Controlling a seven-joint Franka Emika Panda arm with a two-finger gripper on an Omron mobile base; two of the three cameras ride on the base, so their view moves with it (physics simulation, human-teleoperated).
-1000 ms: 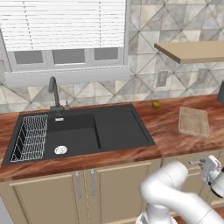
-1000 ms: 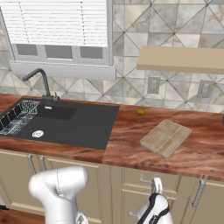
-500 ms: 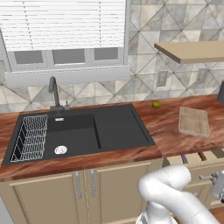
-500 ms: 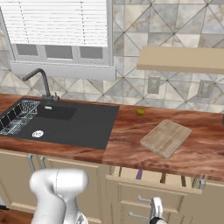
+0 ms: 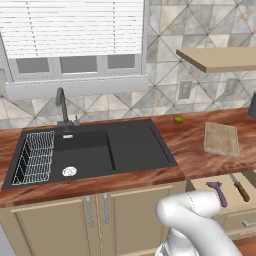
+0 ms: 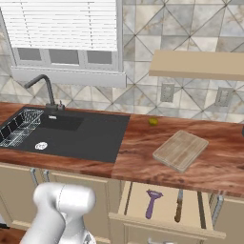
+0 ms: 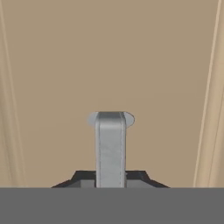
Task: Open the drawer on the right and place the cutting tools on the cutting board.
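The drawer under the right counter stands pulled out, its pale inside showing. Inside it lie a purple peeler and a brown-handled knife; they appear again as the peeler and knife in the drawer. The cutting board, also seen as the board, lies bare on the counter behind the drawer. In the hand view my gripper is shut on the silver drawer handle, against the tan drawer front.
A black sink with a wire rack and faucet fills the left counter. A small green fruit sits by the wall. A tan wall shelf hangs above the board. Cabinet doors lie below.
The drawer has slid out from shut to wide open, uncovering the peeler and knife. My hand, still on the handle, has drawn back and dropped out of the base views.
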